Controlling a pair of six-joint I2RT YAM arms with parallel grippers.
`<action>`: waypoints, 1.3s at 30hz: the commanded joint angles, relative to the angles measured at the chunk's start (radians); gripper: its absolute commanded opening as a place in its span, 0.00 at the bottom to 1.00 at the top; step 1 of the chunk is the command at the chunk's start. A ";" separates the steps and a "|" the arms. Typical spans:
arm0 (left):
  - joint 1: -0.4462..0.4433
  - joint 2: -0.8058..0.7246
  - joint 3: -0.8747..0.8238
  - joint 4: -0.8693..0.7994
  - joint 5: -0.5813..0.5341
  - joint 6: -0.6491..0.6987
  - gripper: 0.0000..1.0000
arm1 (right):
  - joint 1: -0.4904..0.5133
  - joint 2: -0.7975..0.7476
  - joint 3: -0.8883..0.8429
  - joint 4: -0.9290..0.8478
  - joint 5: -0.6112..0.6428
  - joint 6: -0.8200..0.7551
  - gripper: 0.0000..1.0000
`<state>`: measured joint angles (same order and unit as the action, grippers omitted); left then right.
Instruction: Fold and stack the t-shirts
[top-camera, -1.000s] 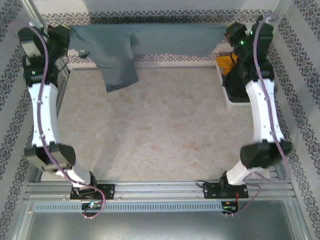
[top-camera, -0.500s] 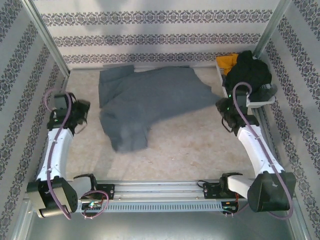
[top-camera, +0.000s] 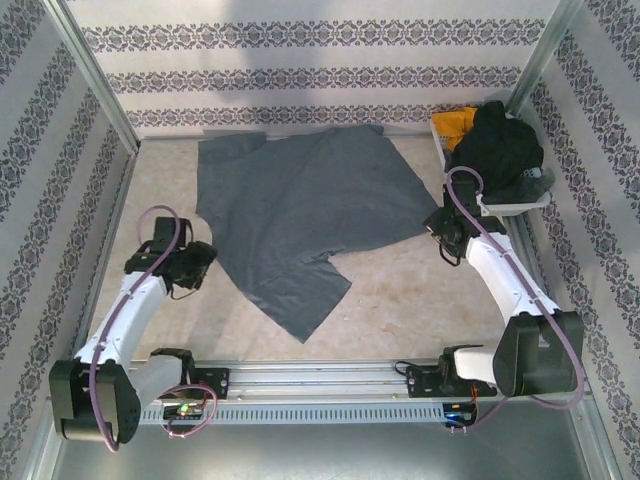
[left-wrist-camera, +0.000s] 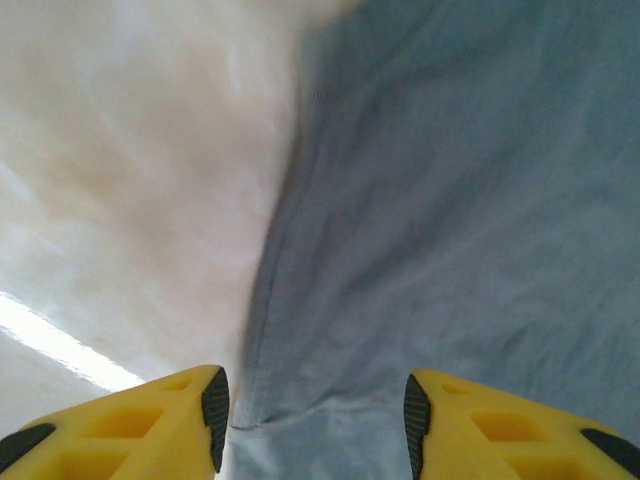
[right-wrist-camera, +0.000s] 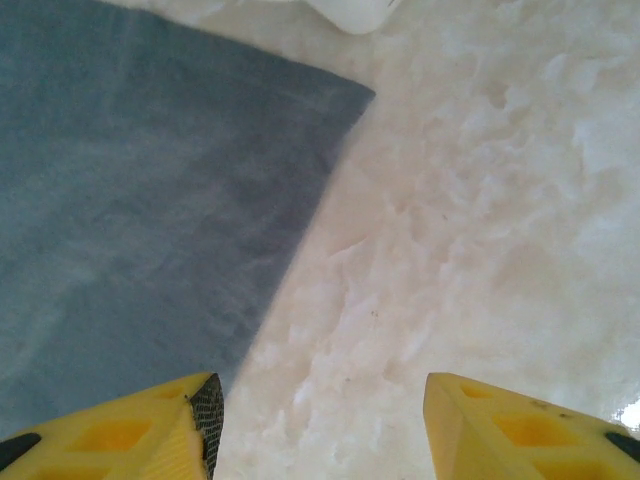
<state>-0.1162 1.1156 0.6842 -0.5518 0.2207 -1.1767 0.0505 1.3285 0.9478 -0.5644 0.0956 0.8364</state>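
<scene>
A grey t-shirt (top-camera: 300, 200) lies spread across the back middle of the table, one sleeve pointing toward the front. My left gripper (top-camera: 203, 262) sits low at the shirt's left edge. In the left wrist view it (left-wrist-camera: 312, 425) is open, with the grey fabric (left-wrist-camera: 450, 200) and a hem seam lying between its yellow fingers (left-wrist-camera: 170, 420). My right gripper (top-camera: 437, 226) sits by the shirt's right corner. In the right wrist view it (right-wrist-camera: 320, 425) is open over bare table, the shirt's corner (right-wrist-camera: 130, 200) ahead of it.
A white bin (top-camera: 505, 207) at the back right holds a black garment (top-camera: 500, 150) and a yellow one (top-camera: 455, 125). Patterned walls close in the table on three sides. Bare table (top-camera: 400, 290) stretches in front of the shirt.
A second ago both arms held the shirt stretched high at the back. They have come down, let it go, and the shirt now lies flatter and more spread out.
</scene>
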 joint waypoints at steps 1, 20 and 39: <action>-0.083 0.076 -0.006 0.159 0.010 -0.111 0.47 | 0.005 0.072 0.052 0.042 -0.093 -0.100 0.54; -0.133 0.484 -0.002 0.418 -0.035 -0.269 0.38 | 0.015 0.731 0.542 -0.146 -0.172 -0.139 0.53; 0.195 0.430 0.047 0.141 0.034 0.210 0.39 | 0.162 0.447 0.096 -0.324 -0.069 0.070 0.44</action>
<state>0.0612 1.5021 0.7013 -0.2588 0.2699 -1.1175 0.2199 1.8187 1.1183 -0.8944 -0.0311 0.8169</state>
